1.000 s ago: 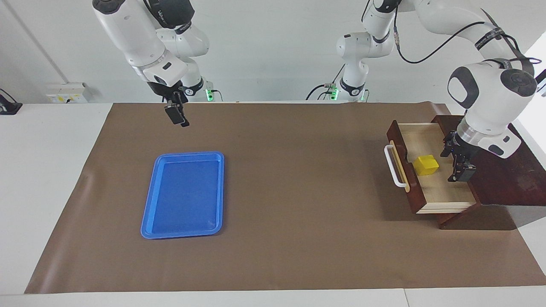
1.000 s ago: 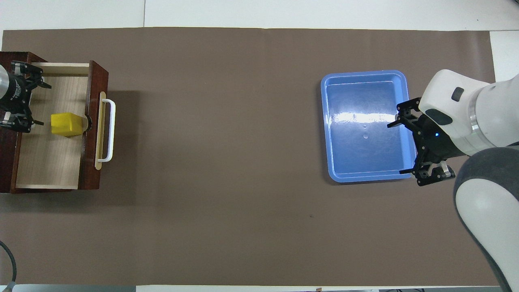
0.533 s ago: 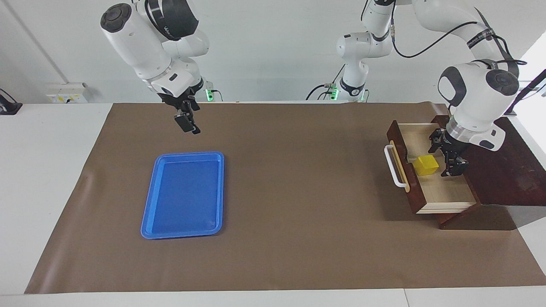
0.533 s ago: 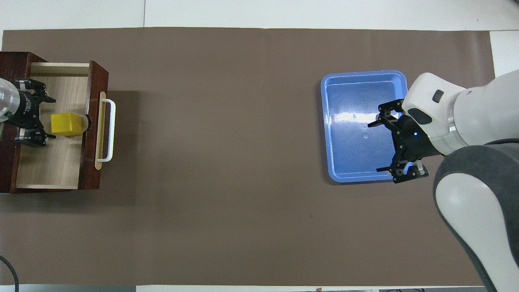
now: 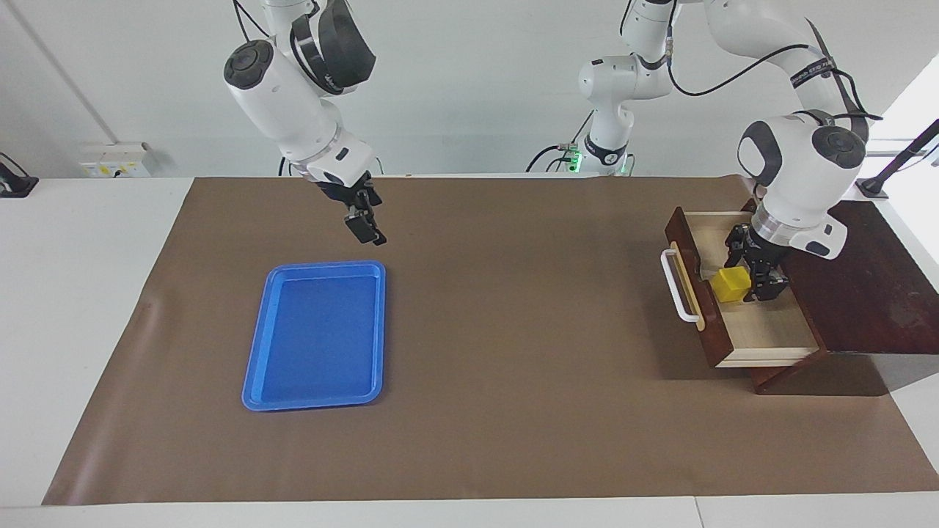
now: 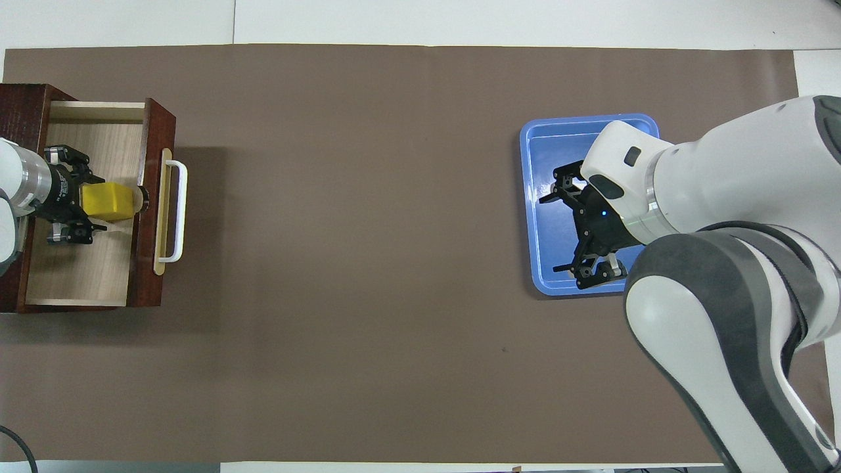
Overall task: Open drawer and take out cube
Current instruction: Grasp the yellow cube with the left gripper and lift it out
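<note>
The dark wooden drawer (image 5: 763,343) (image 6: 152,131) stands pulled out of its box (image 5: 873,293) at the left arm's end of the table. The yellow cube (image 5: 731,283) (image 6: 108,201) rests on the pale drawer floor, close to the drawer front with its white handle (image 5: 678,293) (image 6: 179,210). My left gripper (image 5: 755,273) (image 6: 77,200) is down inside the drawer, right at the cube's box-side end. My right gripper (image 5: 370,231) (image 6: 550,233) hangs open and empty above the blue tray's robot-side part.
A blue tray (image 5: 315,396) (image 6: 535,144) lies empty on the brown mat (image 5: 513,330) toward the right arm's end. The right arm's large links cover part of the tray and mat in the overhead view.
My left gripper has moved inside the drawer from the box side up to the cube. My right arm has moved further in over the tray.
</note>
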Available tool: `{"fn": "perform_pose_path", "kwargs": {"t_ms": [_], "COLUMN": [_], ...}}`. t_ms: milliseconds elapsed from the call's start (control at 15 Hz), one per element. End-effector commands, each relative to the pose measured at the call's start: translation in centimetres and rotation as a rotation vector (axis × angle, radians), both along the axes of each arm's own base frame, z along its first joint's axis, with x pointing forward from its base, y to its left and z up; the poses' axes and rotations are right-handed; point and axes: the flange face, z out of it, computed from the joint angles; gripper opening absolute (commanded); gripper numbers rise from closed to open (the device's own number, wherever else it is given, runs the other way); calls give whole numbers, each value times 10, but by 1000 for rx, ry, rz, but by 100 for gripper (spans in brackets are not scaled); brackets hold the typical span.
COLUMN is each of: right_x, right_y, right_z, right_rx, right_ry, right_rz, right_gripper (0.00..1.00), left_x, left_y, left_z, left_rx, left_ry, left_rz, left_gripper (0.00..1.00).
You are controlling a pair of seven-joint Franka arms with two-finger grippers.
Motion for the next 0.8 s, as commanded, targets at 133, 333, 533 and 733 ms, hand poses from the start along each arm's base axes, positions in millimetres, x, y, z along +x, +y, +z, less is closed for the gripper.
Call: {"fn": "perform_pose_path", "kwargs": {"t_ms": [133,333,533,733], "right_x": [-1,-1,-1,-1], "right_y": [7,8,9,9], "right_z": [-1,-1,-1,1], "right_rx": [21,21,21,22], "right_ry": [1,-2,-2,-6], "right_rz": [-25,-25,-23,-16], "right_gripper": [100,100,100,100], "left_x": [27,46,45,32], "left_y": [-27,-72,-128,-215], "left_z": [51,86,93,86], "left_rx": [-8,-1,-25,-61], "left_ry": [11,74,68,-9], "left_rz": [0,-23,71,201], "left_gripper": [0,0,0,0]}}
